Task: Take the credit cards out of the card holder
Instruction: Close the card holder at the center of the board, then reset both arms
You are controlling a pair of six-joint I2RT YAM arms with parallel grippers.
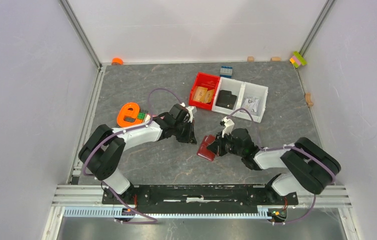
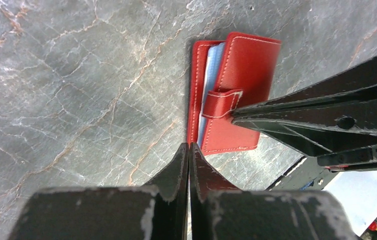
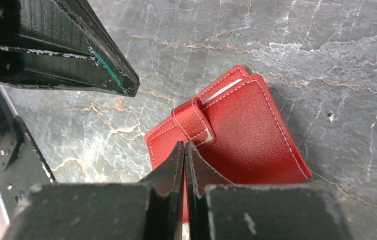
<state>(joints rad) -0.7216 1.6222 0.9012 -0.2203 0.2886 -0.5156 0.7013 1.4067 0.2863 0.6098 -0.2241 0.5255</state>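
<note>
A grey, veined tabletop (image 1: 141, 165) sits inside a booth of plain white walls (image 1: 196, 25), with metal rails along its near and left edges; a red bin (image 1: 206, 76) and white trays (image 1: 264, 102) stand toward the far side, close to the arms. The card holder (image 2: 246, 75) lies folded near the middle of the tabletop, between the two arms; light blue credit cards (image 2: 215, 62) show as a sliver between its covers. The left hand (image 2: 189, 150) is closed, fingers pressed together, holding nothing, its tip just beside the holder's edge; the right hand (image 3: 185, 147) is closed too, its tip touching the strap (image 3: 192, 122).
</note>
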